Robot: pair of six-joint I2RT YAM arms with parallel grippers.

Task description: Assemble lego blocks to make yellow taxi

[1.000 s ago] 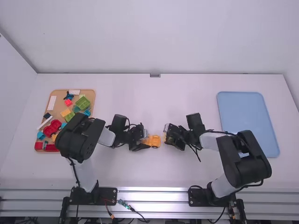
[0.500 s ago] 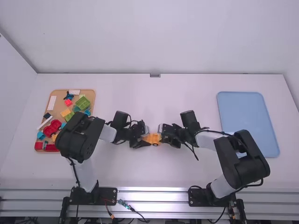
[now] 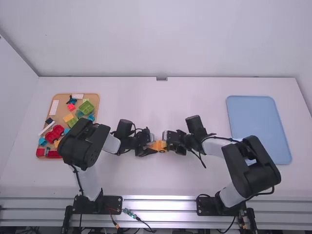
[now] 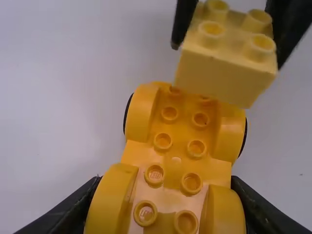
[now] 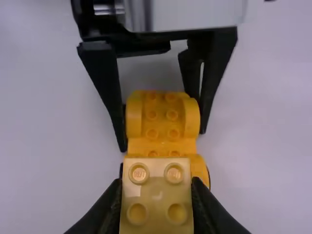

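Near the table's middle, my left gripper (image 3: 152, 150) is shut on the yellow car base (image 3: 159, 146). In the left wrist view, the studded car base (image 4: 175, 161) sits between my left gripper (image 4: 165, 195), its fingers at the sides by the wheels. My right gripper (image 3: 166, 139) is opposite, shut on a pale yellow block (image 4: 226, 73) above the far end of the base. In the right wrist view, my right gripper (image 5: 157, 195) pinches that block (image 5: 157, 195), which overlaps the near part of the base (image 5: 162, 131); whether they touch I cannot tell.
A tan tray (image 3: 92, 100) with several coloured blocks lies at the left, partly behind the left arm. At the right a blue tray (image 3: 253, 114) lies beyond and beside the right arm.
My right gripper has moved left with the pale yellow block, from beside the car base to over its end. The left gripper has barely shifted.
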